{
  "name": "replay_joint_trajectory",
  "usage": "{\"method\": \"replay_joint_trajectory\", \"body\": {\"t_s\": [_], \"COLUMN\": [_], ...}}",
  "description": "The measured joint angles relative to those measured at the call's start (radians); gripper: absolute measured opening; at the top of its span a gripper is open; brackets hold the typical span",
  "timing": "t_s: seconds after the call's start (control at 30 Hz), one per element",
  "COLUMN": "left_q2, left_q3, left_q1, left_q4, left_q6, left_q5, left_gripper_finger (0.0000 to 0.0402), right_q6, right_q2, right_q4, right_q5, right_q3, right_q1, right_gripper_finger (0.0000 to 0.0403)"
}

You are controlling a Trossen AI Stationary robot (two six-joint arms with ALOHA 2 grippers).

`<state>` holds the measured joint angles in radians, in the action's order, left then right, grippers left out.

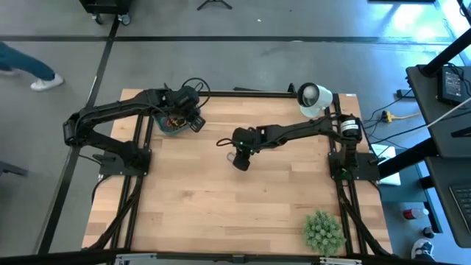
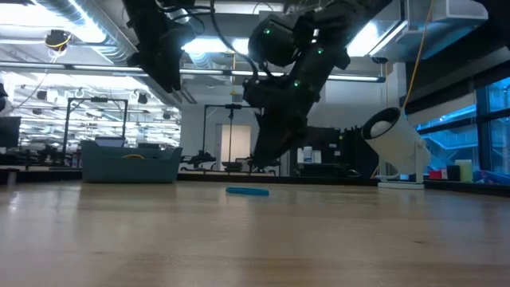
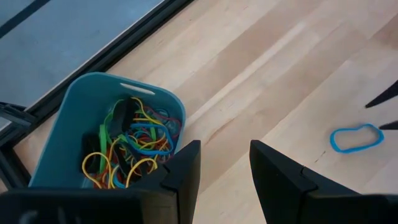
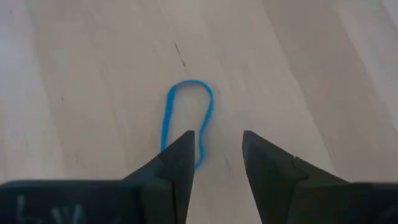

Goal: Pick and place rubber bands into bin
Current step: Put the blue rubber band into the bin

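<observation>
Right gripper [image 4: 216,155]: fingers parted, empty, poised above blue rubber band [image 4: 186,118] flat on worktop [image 4: 298,74], lined up for pick. Left gripper [image 3: 225,163]: fingers parted, empty, beside bin [image 3: 65,121], likely after drop. Bin at far-left worktop corner, holding tangled rubber bands [image 3: 134,143].

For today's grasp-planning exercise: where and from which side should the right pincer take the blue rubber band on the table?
The blue rubber band lies flat, a long thin loop. Come straight down with the open right pincer and pinch across one long strand.
</observation>
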<state>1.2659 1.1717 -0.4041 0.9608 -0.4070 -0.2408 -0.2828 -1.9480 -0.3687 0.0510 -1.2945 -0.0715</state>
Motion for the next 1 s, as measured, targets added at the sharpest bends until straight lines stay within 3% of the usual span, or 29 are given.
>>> {"method": "replay_joint_trajectory", "body": {"t_s": [0.53,0.63,0.77,1.0], "left_q2": [0.000,0.000,0.000,0.000], "left_q3": [0.000,0.000,0.000,0.000], "left_q1": [0.020,0.025,0.037,0.072], "left_q4": [0.000,0.000,-0.001,-0.118], "left_q6": [-0.047,-0.055,-0.071,-0.028], "left_q5": [0.004,0.007,0.015,0.024], "left_gripper_finger": [0.0134,0.0134,0.0134,0.0134], "right_q6": [0.055,0.085,0.117,0.133], "right_q2": [-0.145,-0.156,-0.148,-0.091], "right_q4": [0.039,0.032,0.032,-0.004], "right_q5": [0.034,0.071,0.051,0.025], "right_q3": [-0.006,-0.006,-0.005,0.004], "right_q1": [0.045,0.065,0.068,0.053], "right_gripper_finger": [0.0131,0.0099,0.0020,0.0004]}}
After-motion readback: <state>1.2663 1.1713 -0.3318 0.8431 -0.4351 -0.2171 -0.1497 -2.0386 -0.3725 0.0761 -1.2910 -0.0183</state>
